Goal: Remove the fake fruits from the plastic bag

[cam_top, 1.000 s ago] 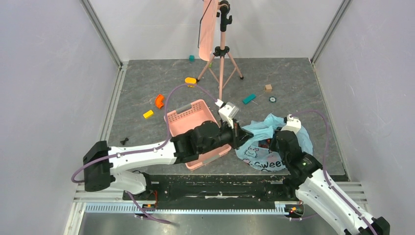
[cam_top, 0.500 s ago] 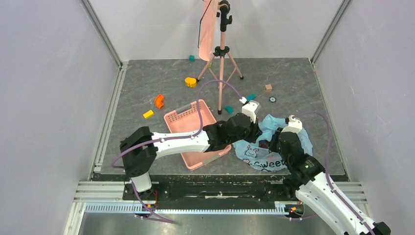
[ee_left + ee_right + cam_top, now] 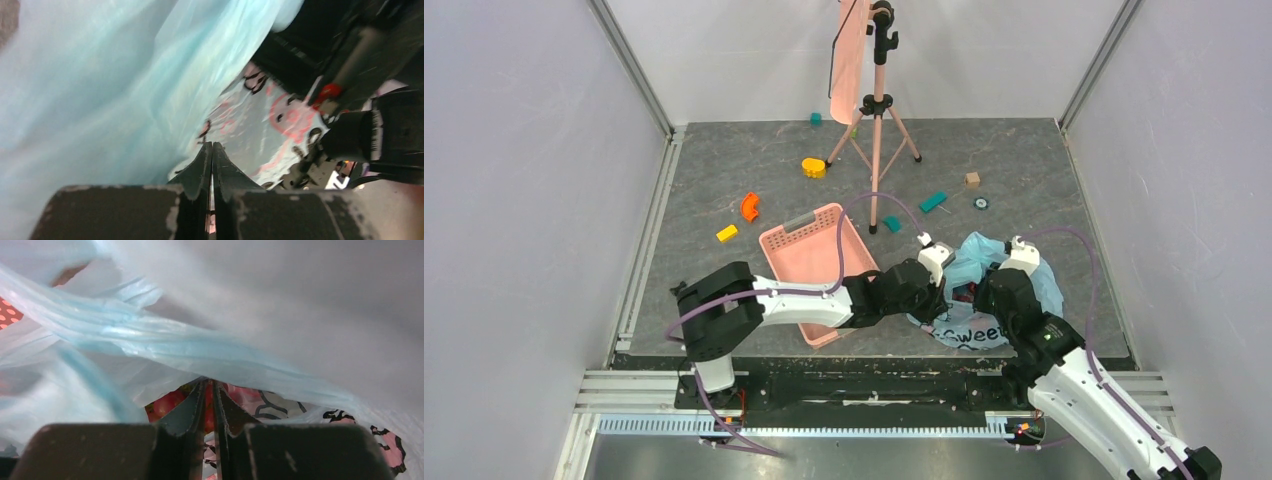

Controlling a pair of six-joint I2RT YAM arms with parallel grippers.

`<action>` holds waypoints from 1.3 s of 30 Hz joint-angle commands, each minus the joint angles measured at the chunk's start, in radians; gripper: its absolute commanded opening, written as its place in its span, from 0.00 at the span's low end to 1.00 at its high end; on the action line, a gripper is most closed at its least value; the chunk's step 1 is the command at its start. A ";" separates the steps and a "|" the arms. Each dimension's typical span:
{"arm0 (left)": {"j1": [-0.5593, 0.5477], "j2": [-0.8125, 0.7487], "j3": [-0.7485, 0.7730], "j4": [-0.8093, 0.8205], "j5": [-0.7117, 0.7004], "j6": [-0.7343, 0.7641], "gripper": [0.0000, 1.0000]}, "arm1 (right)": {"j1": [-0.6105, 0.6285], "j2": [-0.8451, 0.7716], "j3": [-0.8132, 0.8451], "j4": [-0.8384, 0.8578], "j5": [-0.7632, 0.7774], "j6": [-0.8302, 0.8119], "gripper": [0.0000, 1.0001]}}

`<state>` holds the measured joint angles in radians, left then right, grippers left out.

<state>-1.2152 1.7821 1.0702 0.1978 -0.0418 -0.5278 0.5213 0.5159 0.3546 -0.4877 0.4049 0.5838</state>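
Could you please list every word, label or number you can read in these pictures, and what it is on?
"Sweet": on the white panel of the plastic bag, overhead view; any further letters are hidden.
Wrist views: black and pink print on the bag, too blurred to read.

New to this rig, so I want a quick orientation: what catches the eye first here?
Both arms meet at the light-blue bag at the near right of the table, the left pincer and right pincer both shut with tips against its plastic. A red fruit shows inside. A pink basket lies just left of the bag, and a pink tripod stands at the back.
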 commanded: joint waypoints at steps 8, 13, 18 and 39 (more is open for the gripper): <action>0.000 0.038 -0.076 0.110 0.004 0.031 0.04 | -0.002 0.037 0.080 0.012 0.059 0.009 0.23; 0.000 -0.053 -0.117 0.137 0.019 0.022 0.02 | -0.002 0.026 0.119 -0.026 0.089 0.008 0.21; 0.000 -0.130 -0.068 0.108 -0.035 0.065 0.06 | -0.003 0.047 0.127 -0.042 0.135 0.019 0.22; 0.000 0.076 -0.034 0.243 -0.022 0.068 0.02 | -0.033 0.250 0.144 -0.033 0.185 -0.010 0.75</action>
<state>-1.2148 1.8301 1.0542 0.3691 -0.0483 -0.5030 0.4992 0.7425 0.4557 -0.5396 0.5526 0.5907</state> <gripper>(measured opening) 0.029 0.699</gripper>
